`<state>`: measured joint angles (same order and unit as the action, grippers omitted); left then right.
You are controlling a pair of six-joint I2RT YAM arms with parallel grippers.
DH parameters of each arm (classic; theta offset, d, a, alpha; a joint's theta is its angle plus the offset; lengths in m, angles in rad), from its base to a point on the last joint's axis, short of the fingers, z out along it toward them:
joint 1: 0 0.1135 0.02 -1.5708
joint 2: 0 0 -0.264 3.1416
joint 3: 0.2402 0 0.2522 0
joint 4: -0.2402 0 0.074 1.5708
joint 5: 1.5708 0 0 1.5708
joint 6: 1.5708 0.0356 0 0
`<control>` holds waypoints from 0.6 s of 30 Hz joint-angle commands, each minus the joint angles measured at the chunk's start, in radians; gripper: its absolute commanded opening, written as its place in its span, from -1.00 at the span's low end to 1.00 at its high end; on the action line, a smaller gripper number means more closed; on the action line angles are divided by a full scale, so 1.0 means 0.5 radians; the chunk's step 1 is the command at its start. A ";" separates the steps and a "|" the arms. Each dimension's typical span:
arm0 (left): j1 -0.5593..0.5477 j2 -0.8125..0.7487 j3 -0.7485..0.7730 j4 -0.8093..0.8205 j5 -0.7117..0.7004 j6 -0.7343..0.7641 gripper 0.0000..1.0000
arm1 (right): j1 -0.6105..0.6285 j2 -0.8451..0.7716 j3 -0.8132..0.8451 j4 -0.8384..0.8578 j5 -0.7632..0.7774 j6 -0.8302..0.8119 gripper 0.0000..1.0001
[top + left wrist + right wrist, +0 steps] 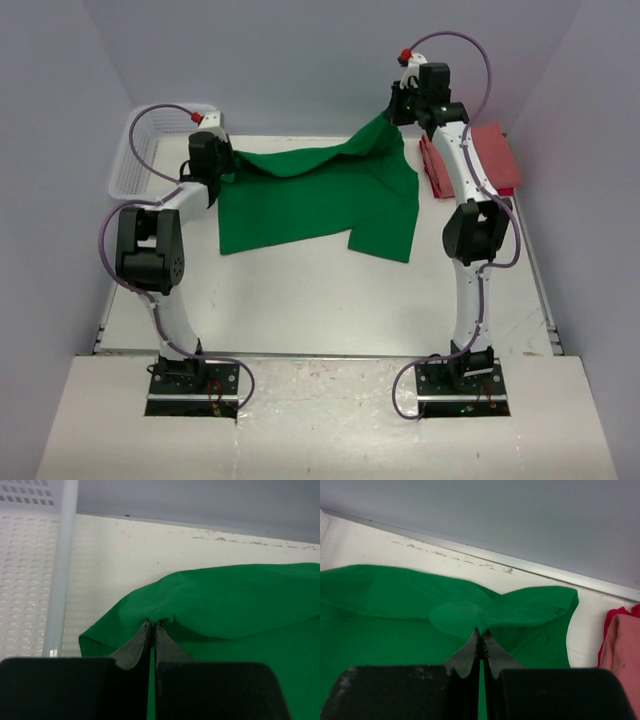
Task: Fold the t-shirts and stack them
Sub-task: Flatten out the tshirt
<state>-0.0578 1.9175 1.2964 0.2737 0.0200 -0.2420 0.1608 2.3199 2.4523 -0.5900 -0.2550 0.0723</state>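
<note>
At the far half of the table (300, 300), the green t-shirt (320, 200) lies partly spread. Its near portion is flat on the surface and its far edge is drawn up at 2 points.

The left gripper (152, 625) is closed on a pinch of cloth at the shirt's far left corner. It sits low, just beside the white mesh basket (135, 160), with fabric bunched over its tips. The right gripper (481, 630) is likewise clamped on the far right edge but held higher, so in the top view the cloth rises in a peak toward it.

Assessment: the 2 grips sit at opposite ends of 1 edge so that the edge can be carried as a straight line. This reads as spreading the shirt out, with the near hem resting on the table as the anchor. The fold is not yet made.

The salmon-red t-shirt (490, 155) lies folded at the far right, just beside the green one with a strip of table between them. It is judged to be the base of the stack.

Risk noted: the uneven grip heights may skew the edge.
</note>
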 commanded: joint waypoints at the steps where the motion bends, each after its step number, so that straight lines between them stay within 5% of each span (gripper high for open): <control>1: 0.017 0.064 0.165 0.167 0.031 0.048 -1.00 | -0.021 0.029 0.102 0.124 -0.061 -0.053 -1.00; 12: 0.017 0.156 0.177 0.140 -0.031 0.101 -0.90 | -0.061 0.137 0.072 0.100 -0.088 -0.022 -1.00; 13: 0.017 0.169 0.226 0.079 -0.119 0.098 -0.63 | -0.064 0.146 0.075 0.082 -0.085 -0.013 -0.89; 14: 0.017 0.208 0.260 0.018 -0.165 0.085 0.10 | -0.073 0.177 0.117 0.054 -0.079 -0.001 -0.52; 15: 0.017 0.212 0.285 -0.019 -0.202 0.070 0.47 | -0.076 0.180 0.130 0.033 -0.079 0.006 -0.11; 16: 0.017 0.206 0.267 -0.026 -0.251 0.064 0.70 | -0.076 0.177 0.133 -0.001 -0.046 0.015 0.45; 17: 0.014 0.157 0.245 -0.014 -0.282 0.058 0.99 | -0.076 0.162 0.124 -0.013 -0.009 0.048 0.62; 18: 0.005 0.108 0.209 -0.004 -0.334 0.030 1.00 | -0.079 0.116 0.118 -0.035 0.013 0.067 0.90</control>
<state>-0.0582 2.0113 1.3895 0.2680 -0.0532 -0.2199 0.1299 2.3993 2.4714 -0.5812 -0.2699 0.0856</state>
